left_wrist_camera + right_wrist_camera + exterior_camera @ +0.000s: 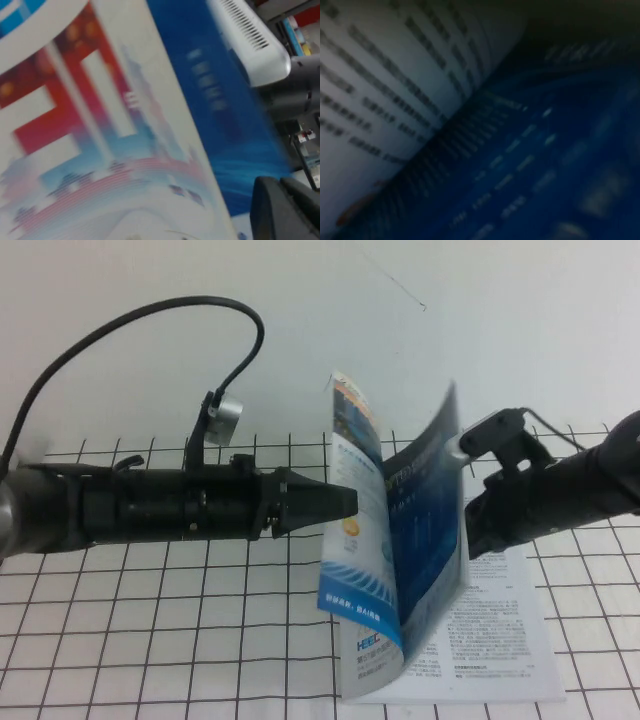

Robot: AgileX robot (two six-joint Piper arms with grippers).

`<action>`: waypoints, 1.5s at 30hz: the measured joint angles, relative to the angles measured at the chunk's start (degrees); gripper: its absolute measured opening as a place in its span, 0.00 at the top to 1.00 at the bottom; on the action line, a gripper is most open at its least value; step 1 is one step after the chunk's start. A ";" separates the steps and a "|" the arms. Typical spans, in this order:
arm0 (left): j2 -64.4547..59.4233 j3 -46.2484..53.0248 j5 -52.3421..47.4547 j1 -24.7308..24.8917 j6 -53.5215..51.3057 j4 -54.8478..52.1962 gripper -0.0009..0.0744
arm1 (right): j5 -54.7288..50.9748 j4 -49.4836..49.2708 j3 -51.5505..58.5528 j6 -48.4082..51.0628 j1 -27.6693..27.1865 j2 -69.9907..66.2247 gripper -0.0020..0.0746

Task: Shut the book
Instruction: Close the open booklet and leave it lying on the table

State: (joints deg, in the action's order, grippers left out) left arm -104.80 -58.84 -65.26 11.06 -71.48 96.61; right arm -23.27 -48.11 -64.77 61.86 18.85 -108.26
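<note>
The book (500,640) lies open on the gridded table at the right, its text page flat. Its white and blue cover leaf (355,540) and a blue inner leaf (428,510) stand raised off the table, curling towards the right. My left gripper (348,502) reaches in from the left with its fingers together, its tip against the raised cover. In the left wrist view the cover (100,130) fills the picture, with the dark fingers (285,210) pressed together beside it. My right gripper (472,525) sits right behind the blue leaf, which hides its tips. The right wrist view holds only the text page (395,90) and the blue leaf (545,165).
The table (150,640) carries a black grid on white, with a plain white wall behind. A black cable (150,320) loops above the left arm. The right arm's white camera housing (250,40) shows past the blue leaf.
</note>
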 joint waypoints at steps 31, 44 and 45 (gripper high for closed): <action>71.11 3.36 21.96 -0.63 57.51 -91.51 0.99 | -24.74 60.27 5.05 -37.98 -9.32 54.20 0.98; 93.07 25.91 32.61 -0.63 60.20 -85.30 0.99 | -9.10 47.12 32.30 -37.44 -9.32 82.93 0.98; 95.09 28.72 34.56 -0.63 59.53 -84.39 0.99 | -7.45 45.53 34.48 -36.69 -9.32 86.30 0.98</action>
State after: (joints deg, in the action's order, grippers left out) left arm -9.71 -30.12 -30.71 10.42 -11.95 12.22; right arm -30.72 -2.59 -30.29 25.17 9.53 -21.97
